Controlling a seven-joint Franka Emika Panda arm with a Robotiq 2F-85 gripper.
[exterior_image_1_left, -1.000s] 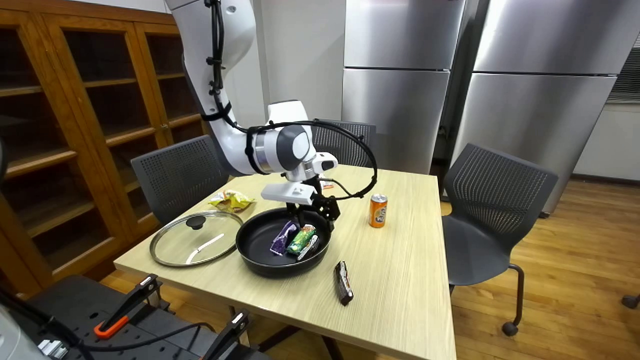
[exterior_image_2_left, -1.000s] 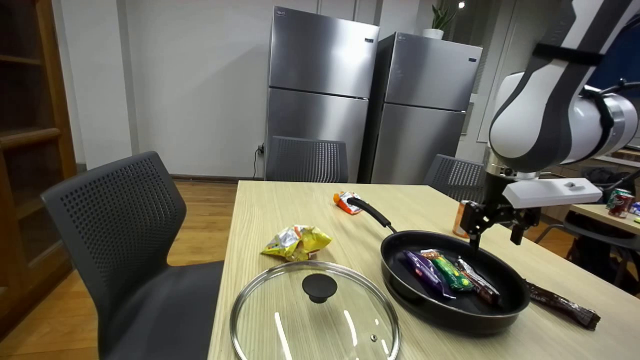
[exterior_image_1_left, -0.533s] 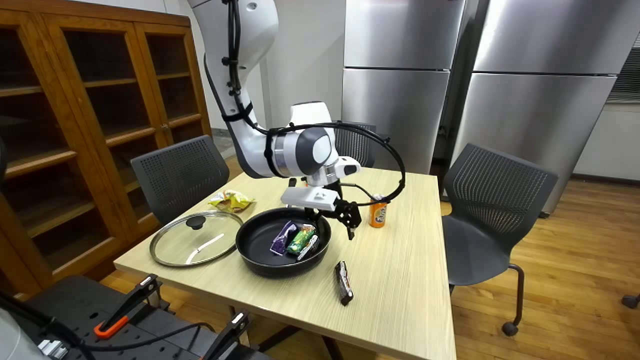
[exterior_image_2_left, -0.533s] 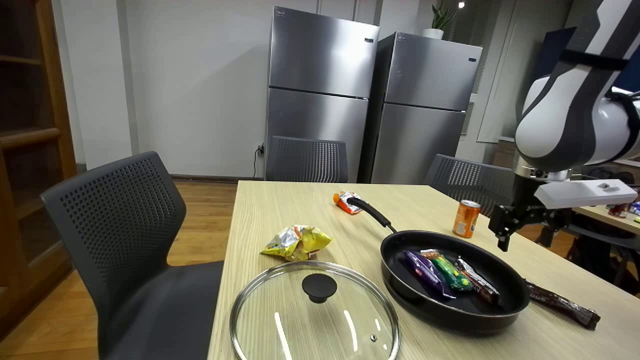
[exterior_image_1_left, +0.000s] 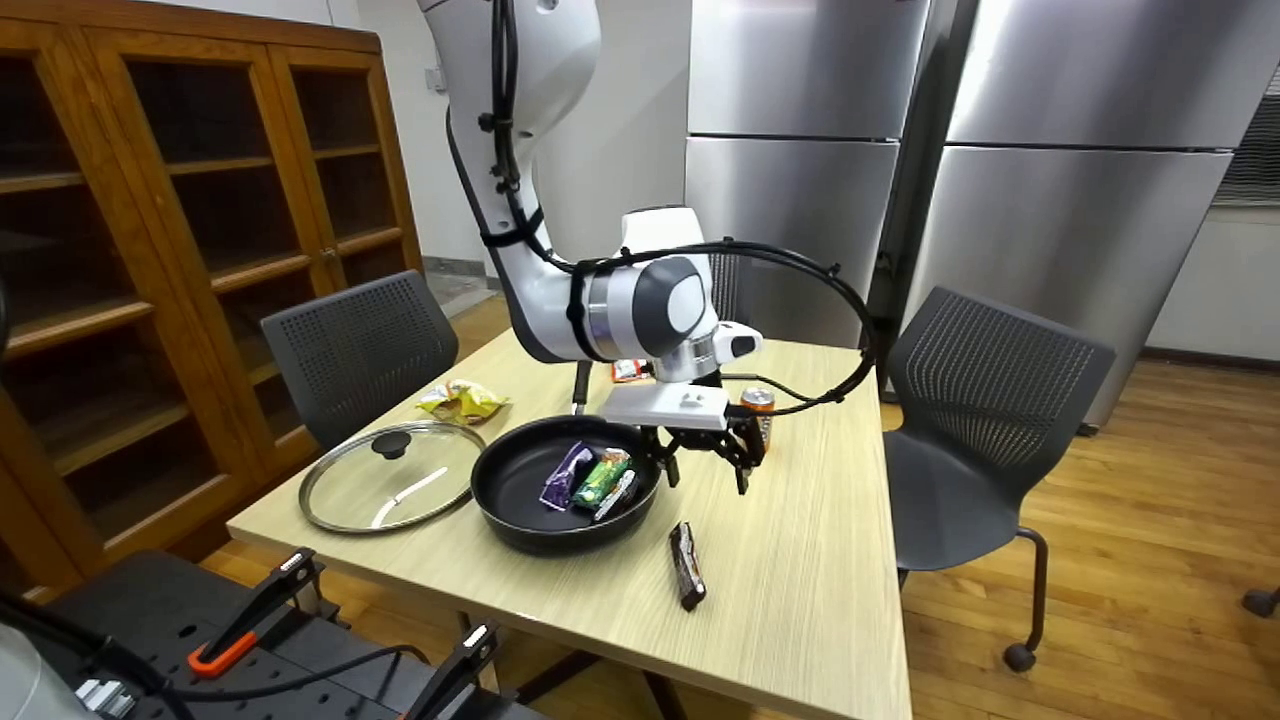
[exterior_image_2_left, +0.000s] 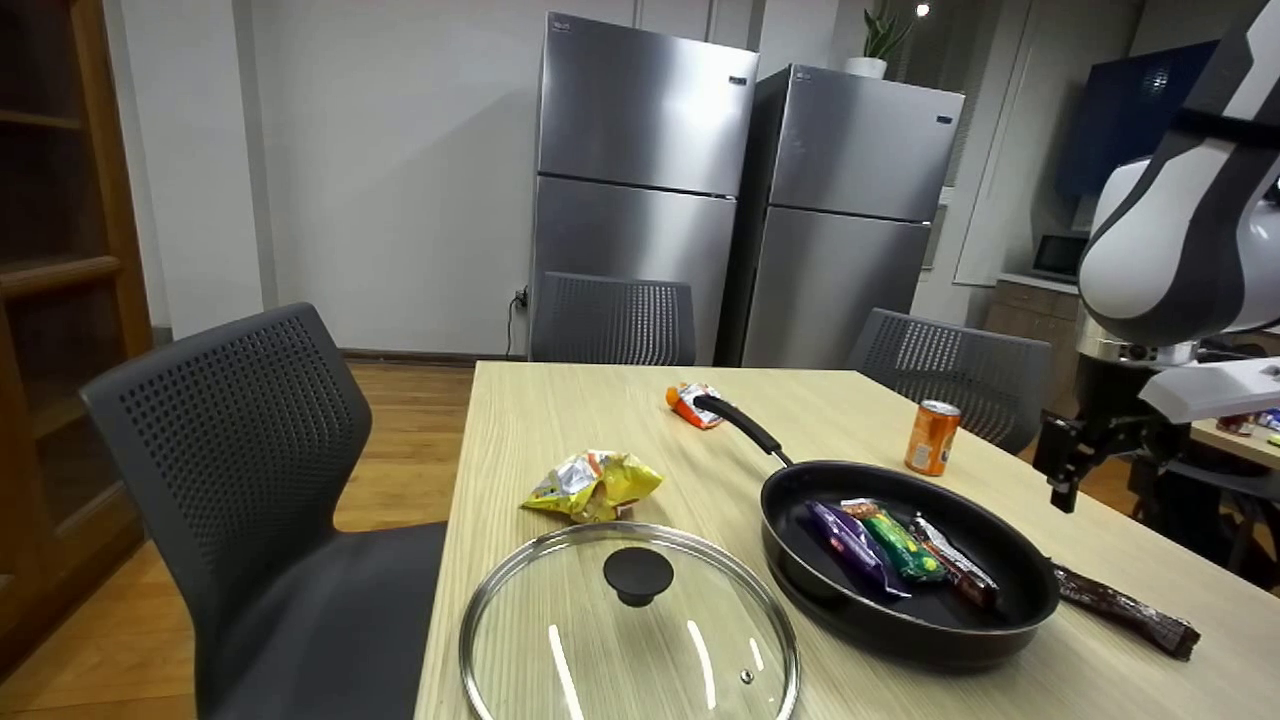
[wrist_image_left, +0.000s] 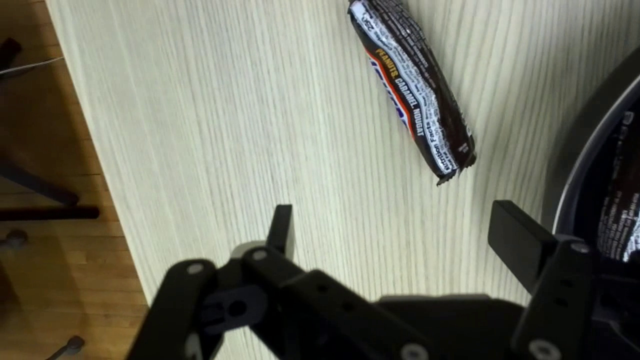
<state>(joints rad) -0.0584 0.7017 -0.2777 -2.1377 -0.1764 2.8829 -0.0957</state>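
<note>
My gripper (wrist_image_left: 393, 212) is open and empty, with its two black fingers wide apart. In an exterior view the gripper (exterior_image_1_left: 707, 482) hangs above the table just beyond the black pan's (exterior_image_1_left: 550, 540) rim. A dark brown wrapped bar (wrist_image_left: 417, 95) lies on the table ahead of the fingertips in the wrist view, apart from them. The bar also shows in both exterior views (exterior_image_1_left: 687, 566) (exterior_image_2_left: 1125, 612). Inside the pan lie a purple bar (exterior_image_2_left: 855, 547), a green bar (exterior_image_2_left: 905, 545) and a brown bar (exterior_image_2_left: 957, 565). The pan's rim (wrist_image_left: 575, 180) is close to the right finger in the wrist view.
A glass lid (exterior_image_1_left: 392, 443) lies beside the pan. A yellow snack bag (exterior_image_2_left: 595, 485), an orange-white bag (exterior_image_2_left: 697, 405) and an orange can (exterior_image_2_left: 933, 438) are on the table. The pan's handle (exterior_image_2_left: 740, 425) sticks out over the table. Chairs (exterior_image_1_left: 990, 400) stand around it.
The arm and open gripper have moved rightward in both exterior views, from above the pan to beyond its rim. The bars, pan and lid have not moved.
</note>
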